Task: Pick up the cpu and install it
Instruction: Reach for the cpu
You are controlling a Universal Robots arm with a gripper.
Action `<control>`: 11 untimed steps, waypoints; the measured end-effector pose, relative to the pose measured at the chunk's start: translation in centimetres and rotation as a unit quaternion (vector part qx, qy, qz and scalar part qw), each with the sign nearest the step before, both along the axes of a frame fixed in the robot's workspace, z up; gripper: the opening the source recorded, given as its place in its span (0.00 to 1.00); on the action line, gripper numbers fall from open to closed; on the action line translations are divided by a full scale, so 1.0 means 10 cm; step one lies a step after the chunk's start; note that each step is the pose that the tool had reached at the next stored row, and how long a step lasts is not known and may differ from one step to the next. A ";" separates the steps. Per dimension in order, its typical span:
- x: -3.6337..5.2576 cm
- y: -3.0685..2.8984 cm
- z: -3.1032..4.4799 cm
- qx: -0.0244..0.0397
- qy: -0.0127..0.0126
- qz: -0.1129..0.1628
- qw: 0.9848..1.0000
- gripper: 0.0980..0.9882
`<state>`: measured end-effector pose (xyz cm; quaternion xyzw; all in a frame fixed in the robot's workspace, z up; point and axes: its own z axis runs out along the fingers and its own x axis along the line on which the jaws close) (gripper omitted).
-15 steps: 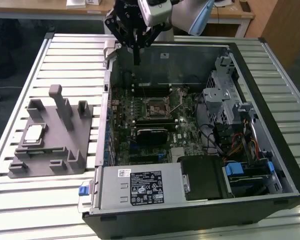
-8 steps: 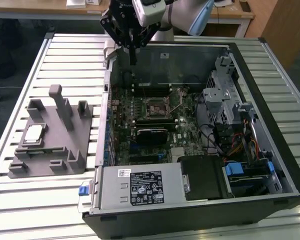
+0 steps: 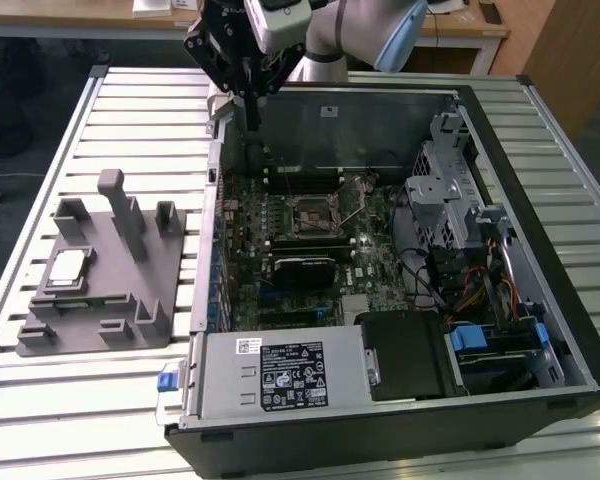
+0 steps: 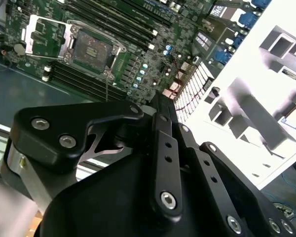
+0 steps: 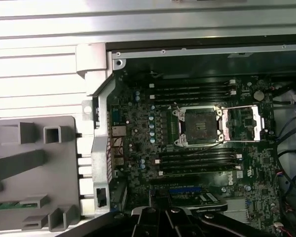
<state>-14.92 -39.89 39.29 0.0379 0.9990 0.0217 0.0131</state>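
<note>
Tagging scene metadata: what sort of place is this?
Probably a lab or workshop bench for PC assembly: an open computer case sits on a slatted metal table, a grey fixture tray beside it holds the cpu, and a wooden desk stands behind.

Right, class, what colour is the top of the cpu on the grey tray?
Pale silver; the cpu shows best in the exterior view.
</note>
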 end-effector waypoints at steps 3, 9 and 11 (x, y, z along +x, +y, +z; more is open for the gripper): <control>-0.062 0.000 -0.002 0.000 0.000 0.000 1.000 0.01; -0.198 0.020 -0.007 0.000 0.000 0.000 1.000 0.01; -0.255 0.026 -0.009 0.000 0.000 0.000 1.000 0.01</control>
